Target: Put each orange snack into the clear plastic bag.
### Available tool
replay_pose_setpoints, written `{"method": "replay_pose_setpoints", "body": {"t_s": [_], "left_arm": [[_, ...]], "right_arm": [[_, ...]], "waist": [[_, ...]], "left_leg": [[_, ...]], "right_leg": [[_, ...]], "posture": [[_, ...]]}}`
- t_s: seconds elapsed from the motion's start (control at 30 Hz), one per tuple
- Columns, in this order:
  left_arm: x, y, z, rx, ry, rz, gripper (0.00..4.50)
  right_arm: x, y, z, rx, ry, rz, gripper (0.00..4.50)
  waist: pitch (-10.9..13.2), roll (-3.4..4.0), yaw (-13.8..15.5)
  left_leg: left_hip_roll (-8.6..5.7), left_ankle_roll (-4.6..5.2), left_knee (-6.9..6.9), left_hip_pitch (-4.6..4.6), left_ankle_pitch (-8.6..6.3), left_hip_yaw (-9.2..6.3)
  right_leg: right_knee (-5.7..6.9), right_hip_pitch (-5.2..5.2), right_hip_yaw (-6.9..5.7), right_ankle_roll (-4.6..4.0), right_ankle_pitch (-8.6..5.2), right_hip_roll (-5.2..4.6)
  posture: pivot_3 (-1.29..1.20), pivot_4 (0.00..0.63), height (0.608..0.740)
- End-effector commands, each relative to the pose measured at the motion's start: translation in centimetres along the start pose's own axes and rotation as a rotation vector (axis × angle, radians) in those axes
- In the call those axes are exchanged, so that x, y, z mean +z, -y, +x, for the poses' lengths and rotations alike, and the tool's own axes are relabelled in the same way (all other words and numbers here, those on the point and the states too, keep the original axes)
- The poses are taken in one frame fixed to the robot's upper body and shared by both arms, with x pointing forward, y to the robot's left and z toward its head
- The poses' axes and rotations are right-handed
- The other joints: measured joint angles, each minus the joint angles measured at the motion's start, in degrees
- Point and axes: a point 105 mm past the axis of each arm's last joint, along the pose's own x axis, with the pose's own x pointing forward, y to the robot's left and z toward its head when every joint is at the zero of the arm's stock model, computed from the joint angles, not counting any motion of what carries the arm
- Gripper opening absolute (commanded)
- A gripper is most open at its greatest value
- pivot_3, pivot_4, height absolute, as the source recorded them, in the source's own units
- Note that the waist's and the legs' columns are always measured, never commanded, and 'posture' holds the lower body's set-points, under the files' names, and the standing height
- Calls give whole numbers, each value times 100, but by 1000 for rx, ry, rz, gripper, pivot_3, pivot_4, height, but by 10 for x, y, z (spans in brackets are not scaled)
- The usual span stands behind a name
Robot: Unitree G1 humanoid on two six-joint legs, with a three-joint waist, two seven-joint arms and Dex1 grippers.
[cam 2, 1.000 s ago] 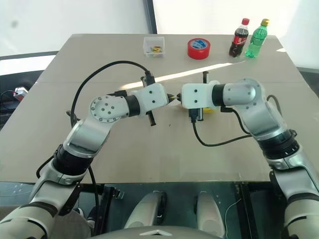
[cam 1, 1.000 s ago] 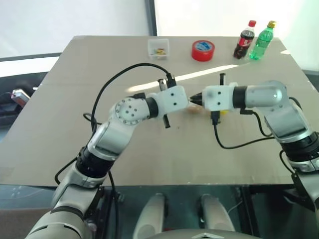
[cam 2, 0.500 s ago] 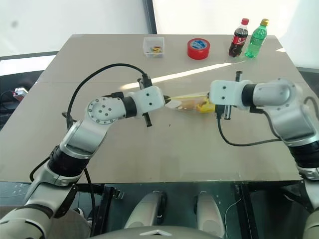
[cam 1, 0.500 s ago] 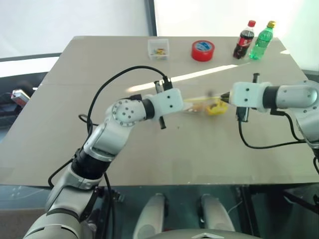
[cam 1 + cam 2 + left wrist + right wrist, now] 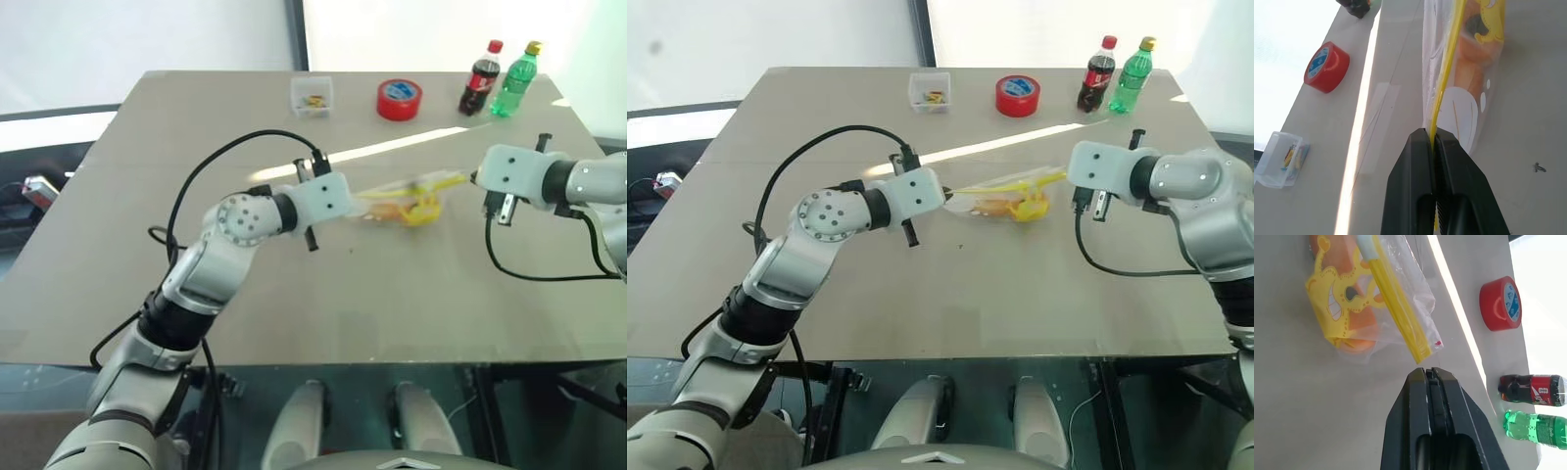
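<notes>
Left gripper [image 5: 1434,139] pinched on the yellow strip of the clear plastic bag [image 5: 1004,196], which sits mid-frame on the table [image 5: 950,284] between the two arms. Orange snacks [image 5: 1352,320] are inside the bag. Right gripper [image 5: 1431,374] fully closed, empty, just off the bag's right end.

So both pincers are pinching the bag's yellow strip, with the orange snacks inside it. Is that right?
Not quite. The left pincer does pinch the yellow strip of the clear plastic bag, and the orange snacks are inside. But the right pincer is shut on nothing, clear of the bag, as the right wrist view shows.
</notes>
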Motion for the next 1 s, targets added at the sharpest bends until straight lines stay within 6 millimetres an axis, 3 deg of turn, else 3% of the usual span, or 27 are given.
{"method": "replay_pose_setpoints", "body": {"t_s": [0.03,0.3,0.4,0.53,0.6,0.7,0.77,0.83,0.9,1.0], "left_arm": [[5,-12,-4,56,19,24,0],[2,-12,-2,61,21,22,0],[4,-13,-1,64,26,19,0],[5,-19,6,103,52,-49,0],[10,-30,20,153,89,-113,0],[22,-64,44,268,139,-206,0],[33,-94,50,343,172,-246,0],[43,-105,51,361,215,-269,0],[54,-104,52,332,264,-250,0],[64,-79,47,224,334,-196,0]], "right_arm": [[4,10,-10,-43,3,-40,51],[9,4,-6,-25,66,-115,51],[6,7,-7,-39,66,-122,868],[4,17,-5,-114,66,-93,2657],[2,21,-3,-138,61,-74,3653],[-1,25,-2,-157,48,-70,3653],[-7,33,-9,-188,21,-69,3653],[-12,39,-14,-210,-3,-69,3653],[-19,44,-23,-234,-29,-65,3653],[-27,46,-34,-251,-50,-34,3653]], "waist": [[0,0,1],[0,0,-4],[0,0,-1],[0,0,5],[0,0,20],[4,-7,51],[3,-6,3],[5,-8,-10],[4,-5,-8],[2,-3,-2]], "left_leg": [[0,0,0,0,0,0],[0,0,0,0,0,1],[0,0,0,0,0,0],[0,0,1,0,0,0],[0,0,2,0,0,-1],[-5,0,23,-3,1,-11],[-7,0,33,-15,0,-11],[-4,0,32,-21,0,-6],[-5,0,29,-27,0,-4],[-4,-2,29,-50,1,-3]], "right_leg": [[0,0,0,0,0,0],[0,0,0,0,0,0],[0,0,0,0,0,0],[1,0,0,0,0,0],[2,1,-1,0,0,0],[9,7,-10,1,1,0],[8,4,-11,3,1,0],[5,-6,-8,3,1,1],[10,-15,-6,3,1,0],[8,-36,-5,2,1,-1]], "posture": [[0,150,740],[0,150,740],[0,150,740],[0,150,740],[0,150,740],[0,150,740],[0,150,740],[0,150,740],[0,150,740],[0,150,740]]}}
